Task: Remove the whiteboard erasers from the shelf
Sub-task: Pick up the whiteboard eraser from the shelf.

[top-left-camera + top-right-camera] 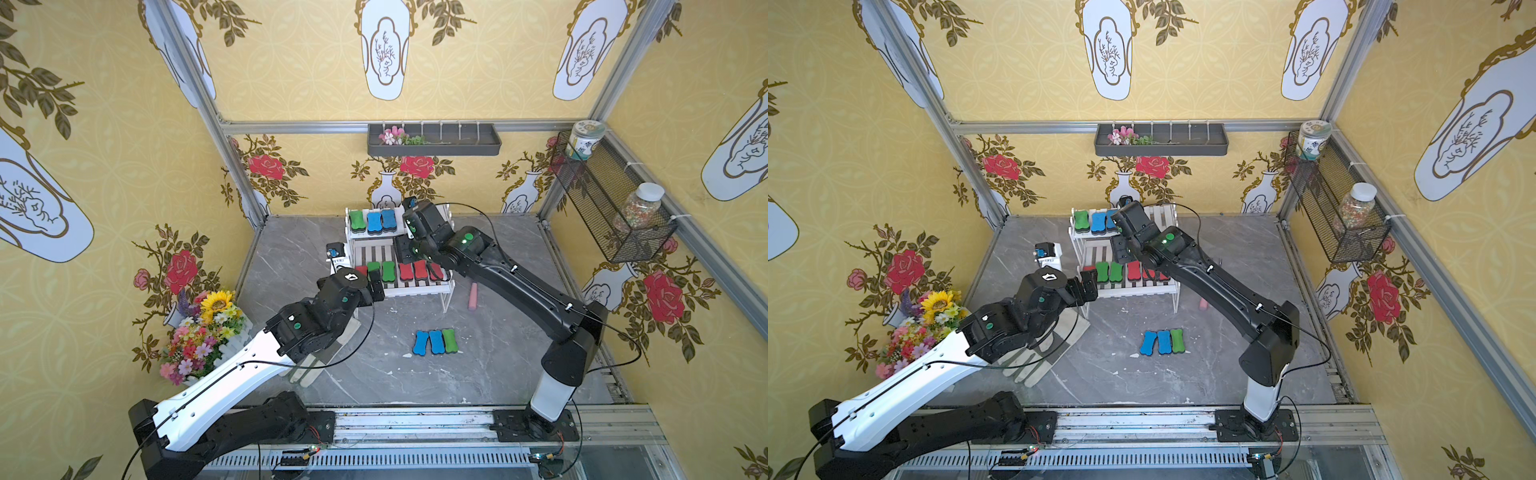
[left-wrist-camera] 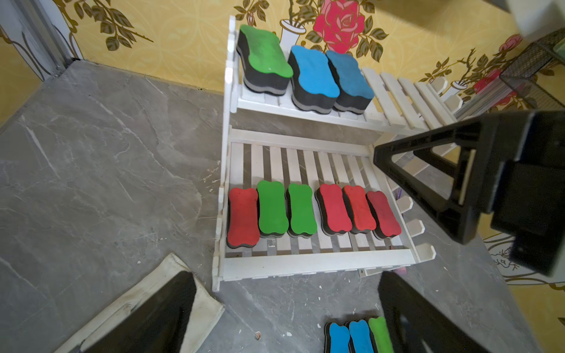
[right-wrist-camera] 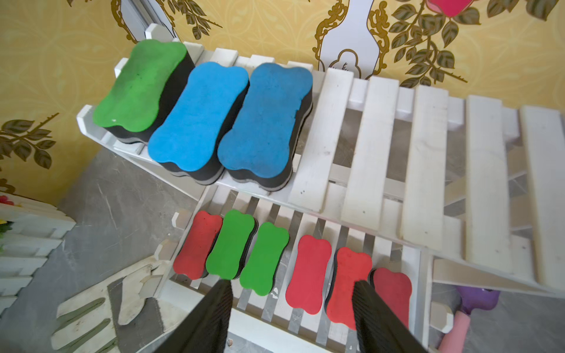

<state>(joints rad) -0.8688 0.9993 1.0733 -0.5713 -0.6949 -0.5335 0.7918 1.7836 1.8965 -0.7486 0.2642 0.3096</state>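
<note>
The right gripper (image 3: 293, 284) hangs over the lower tier of the white slatted shelf (image 2: 318, 262). Its fingers (image 3: 220, 314) are spread apart and grip nothing. Two red erasers (image 3: 308, 272) lie in the gap between them, and a third red eraser (image 3: 393, 287) sits just outside one finger. Further along that tier are two green erasers (image 3: 230, 244) and an end red eraser (image 3: 197, 244). The upper tier carries a lone green eraser (image 3: 140, 88) beside two blue erasers (image 3: 198, 116). The left gripper (image 2: 284, 275) hovers just in front of the shelf's front rail, jaws wide and empty. On the grey table (image 1: 374, 374), well apart from both grippers, a row of three erasers (image 1: 435, 341) lies side by side, two blue and one green.
</note>
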